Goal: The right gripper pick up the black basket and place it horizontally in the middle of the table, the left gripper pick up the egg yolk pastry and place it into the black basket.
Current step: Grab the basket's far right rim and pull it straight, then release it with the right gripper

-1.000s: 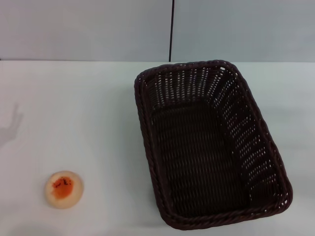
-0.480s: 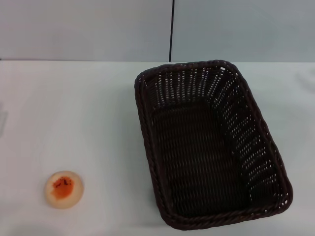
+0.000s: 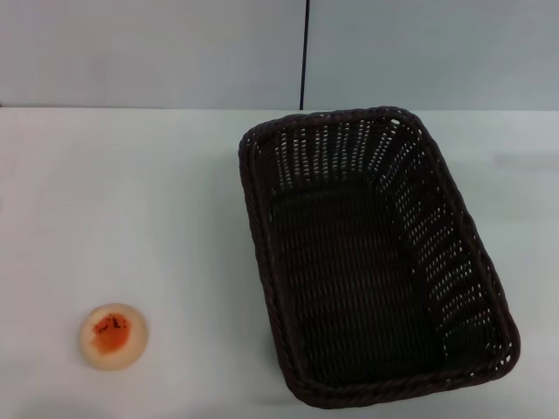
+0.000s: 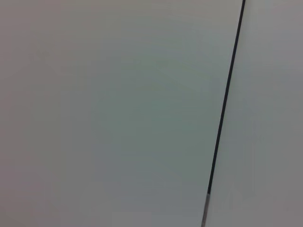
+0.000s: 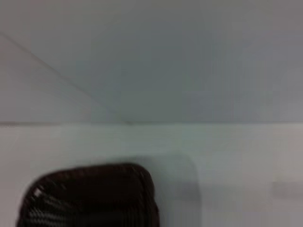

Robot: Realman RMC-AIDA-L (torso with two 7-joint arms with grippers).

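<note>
The table [image 3: 131, 192] is a plain white top, matte and unmarked, with two things on it. The larger is one black basket [image 3: 371, 262], a dark woven wicker rectangle with rounded corners, a braided rim and openwork sides; it sits right of centre, its long side running away from the robot, slightly skewed, and holds nothing. One corner of it shows in the right wrist view [image 5: 94, 196]. Well apart from it, near the front left, lies one egg yolk pastry [image 3: 113, 336], a small round cream bun with an orange-red seeded centre. Neither gripper appears anywhere, so I cannot tell how their fingers stand.
</note>
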